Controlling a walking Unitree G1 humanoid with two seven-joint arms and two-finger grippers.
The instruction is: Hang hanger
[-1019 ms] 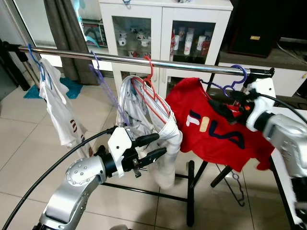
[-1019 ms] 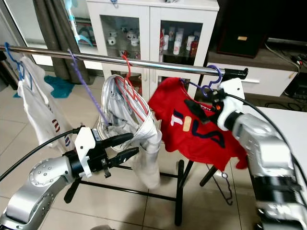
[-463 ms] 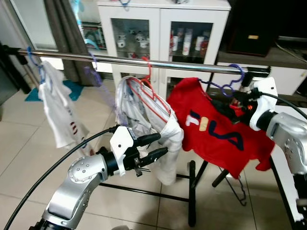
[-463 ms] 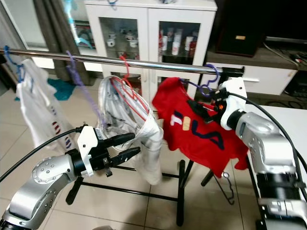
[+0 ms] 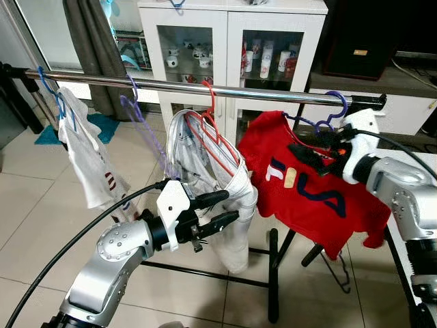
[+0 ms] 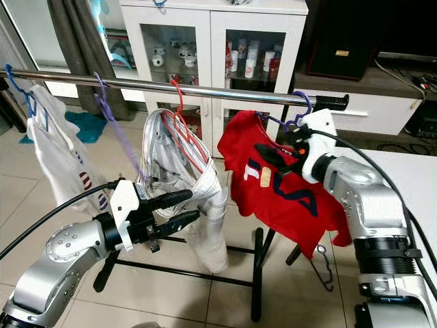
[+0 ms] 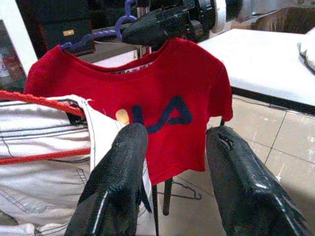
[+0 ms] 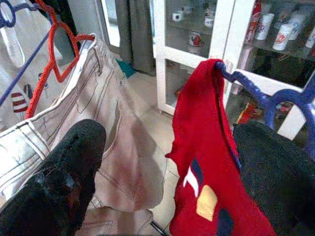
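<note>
Over pale floor tiles (image 5: 41, 225), before a white glass-fronted cabinet (image 5: 232, 41), runs a shiny steel rail (image 5: 171, 85). At its right end the thin purple plastic hanger (image 5: 326, 117), carrying a red logo T-shirt (image 5: 307, 191), is hooked; the right gripper (image 5: 308, 152) spreads wide beside it. The left gripper (image 5: 218, 208) hovers open by pale jeans (image 5: 232, 198).

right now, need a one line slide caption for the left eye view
Right gripper at the purple hanger carrying a red shirt on the steel rail, while the open left gripper waits beside white trousers.
</note>
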